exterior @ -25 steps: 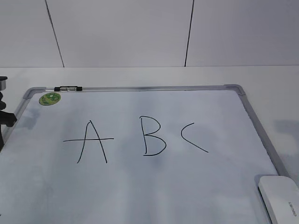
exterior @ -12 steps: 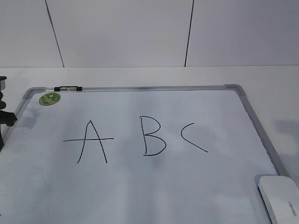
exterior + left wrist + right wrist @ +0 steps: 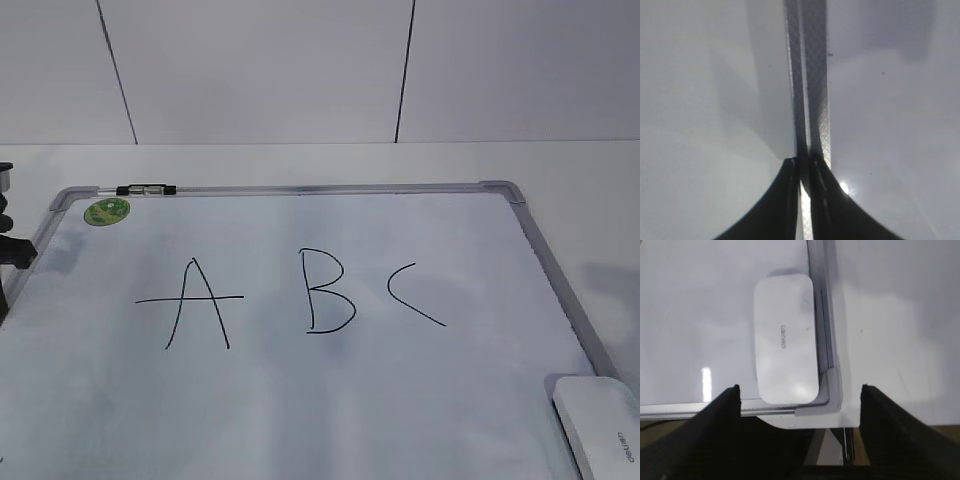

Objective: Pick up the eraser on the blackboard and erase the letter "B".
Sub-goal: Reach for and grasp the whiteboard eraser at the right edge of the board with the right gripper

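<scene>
Right wrist view: white rounded eraser (image 3: 785, 343), grey lettering.

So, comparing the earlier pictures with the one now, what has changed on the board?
Hardly anything. In the exterior view the eraser lies at the board's bottom right corner as before, and no gripper touches it. The letter "B" is unerased, and the blackboard, the marker on its top frame and the left arm at the left edge stayed as they were.
</scene>
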Controlling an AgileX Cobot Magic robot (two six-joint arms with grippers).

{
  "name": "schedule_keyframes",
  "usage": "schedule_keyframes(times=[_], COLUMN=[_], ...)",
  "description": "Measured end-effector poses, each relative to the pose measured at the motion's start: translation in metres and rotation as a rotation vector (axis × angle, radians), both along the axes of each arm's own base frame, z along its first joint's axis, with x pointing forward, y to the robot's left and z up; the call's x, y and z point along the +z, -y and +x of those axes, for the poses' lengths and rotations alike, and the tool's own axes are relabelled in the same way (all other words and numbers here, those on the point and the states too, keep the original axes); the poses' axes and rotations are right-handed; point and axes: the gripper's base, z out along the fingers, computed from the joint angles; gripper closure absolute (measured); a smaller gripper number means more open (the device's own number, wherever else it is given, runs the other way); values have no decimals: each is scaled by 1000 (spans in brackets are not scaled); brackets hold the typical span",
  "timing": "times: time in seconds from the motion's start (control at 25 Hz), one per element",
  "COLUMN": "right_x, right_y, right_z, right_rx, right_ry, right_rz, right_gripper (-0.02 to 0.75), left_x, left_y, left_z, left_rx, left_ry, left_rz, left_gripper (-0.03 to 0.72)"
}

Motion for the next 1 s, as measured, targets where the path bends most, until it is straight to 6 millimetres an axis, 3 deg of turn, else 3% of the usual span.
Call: schedule_keyframes(times=[0.36, 0.8, 1.0], right_x=[-16, -33, -46], right_y=[-5, -11, -24], right_z=[18, 44, 59], right_rx=[1, 15, 87], right_ry=[-216, -345, -374], right_rz=[45, 97, 49], right_gripper=[150, 150, 150], left_x=[0, 0, 0], left_y=[0, 0, 0], left_z=[0, 0, 0], left_rx=[0, 0, 2], left_ry=[-1, -1, -1], left_rz=[0, -1, -2], left_gripper=[670, 670, 670])
